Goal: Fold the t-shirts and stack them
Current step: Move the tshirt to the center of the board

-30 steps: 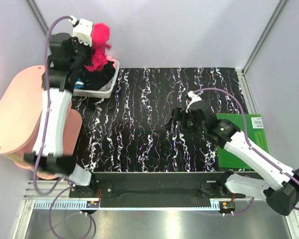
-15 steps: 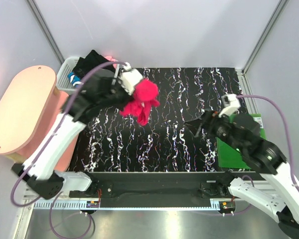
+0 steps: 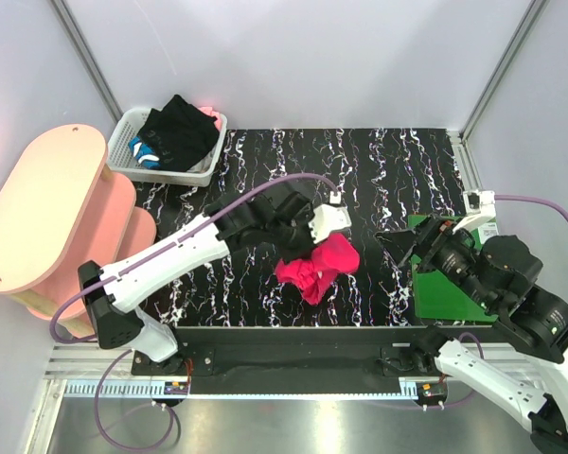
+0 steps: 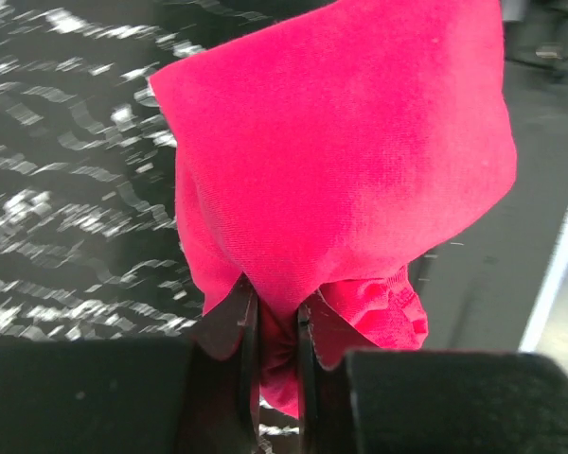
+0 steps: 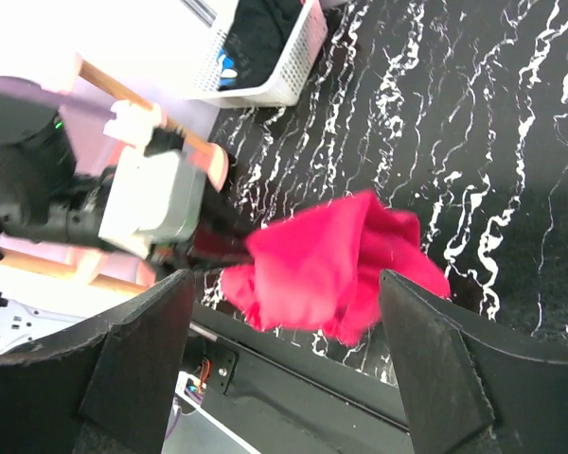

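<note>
Though hidden overhead, jaws on t-shirt

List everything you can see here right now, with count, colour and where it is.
red t-shirt: one, pinkish-red, bunched, held over the table's near middle
black t-shirt: one, black, heaped in the basket
basket: one, white, table's far-left corner
mat: one, green, flat at the table's right edge
table: one, black with white veining
stand: one, pale pink, left of the table
left end effector: one, shut on the red t-shirt
right end effector: one, open, empty, beside the mat
</note>
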Controlling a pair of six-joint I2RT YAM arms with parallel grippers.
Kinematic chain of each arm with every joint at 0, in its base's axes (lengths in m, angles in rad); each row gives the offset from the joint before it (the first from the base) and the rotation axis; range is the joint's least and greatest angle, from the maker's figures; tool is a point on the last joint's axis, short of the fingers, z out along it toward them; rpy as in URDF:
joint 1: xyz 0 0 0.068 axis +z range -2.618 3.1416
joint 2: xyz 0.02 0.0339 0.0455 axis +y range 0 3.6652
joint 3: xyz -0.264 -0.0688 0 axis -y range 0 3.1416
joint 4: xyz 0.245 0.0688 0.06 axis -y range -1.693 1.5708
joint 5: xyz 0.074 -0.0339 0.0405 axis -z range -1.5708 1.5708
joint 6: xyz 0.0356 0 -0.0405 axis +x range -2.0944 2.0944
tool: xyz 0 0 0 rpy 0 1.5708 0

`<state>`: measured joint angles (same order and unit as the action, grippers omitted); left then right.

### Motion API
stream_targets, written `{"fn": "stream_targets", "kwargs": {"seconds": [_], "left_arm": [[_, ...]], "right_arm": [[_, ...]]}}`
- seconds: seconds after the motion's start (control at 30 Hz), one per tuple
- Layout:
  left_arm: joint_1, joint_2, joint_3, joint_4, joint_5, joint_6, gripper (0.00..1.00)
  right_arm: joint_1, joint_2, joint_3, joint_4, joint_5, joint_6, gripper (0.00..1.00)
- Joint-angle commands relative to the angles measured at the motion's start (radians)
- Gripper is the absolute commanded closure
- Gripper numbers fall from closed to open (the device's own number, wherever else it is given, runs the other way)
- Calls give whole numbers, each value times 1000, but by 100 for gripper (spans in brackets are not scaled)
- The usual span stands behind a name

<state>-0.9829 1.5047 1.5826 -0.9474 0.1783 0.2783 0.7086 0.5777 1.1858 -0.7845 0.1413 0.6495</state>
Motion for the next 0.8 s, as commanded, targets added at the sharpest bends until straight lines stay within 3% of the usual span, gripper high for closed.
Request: {"fn": "stream_targets", "kwargs": {"seconds": [0.0, 0.07, 0.17, 0.3, 0.33, 0.47, 0.63, 0.77], "left_arm": [[-16, -29, -27, 35, 130, -36, 100], [-16, -31, -120, 36, 194, -42, 86], [-14, 9, -226, 35, 231, -41, 76], [12, 115, -292, 61, 202, 1, 73], [47, 135, -282, 70, 211, 12, 71], [156, 242, -159, 75, 188, 35, 46], [341, 337, 93, 90, 101, 19, 37], [423, 388, 180, 90, 14, 45, 35]], "right_arm": [[0, 33, 14, -4, 32, 3, 14], [0, 42, 14, -1, 29, -5, 14], [0, 59, 5, 8, 24, -8, 14], [0, 70, -26, 25, 0, -8, 14], [0, 71, -31, 34, -6, -7, 14], [-1, 91, -55, 47, -37, -11, 14], [0, 103, -86, 48, -52, -25, 14], [0, 117, -124, 54, -78, -31, 13]]}}
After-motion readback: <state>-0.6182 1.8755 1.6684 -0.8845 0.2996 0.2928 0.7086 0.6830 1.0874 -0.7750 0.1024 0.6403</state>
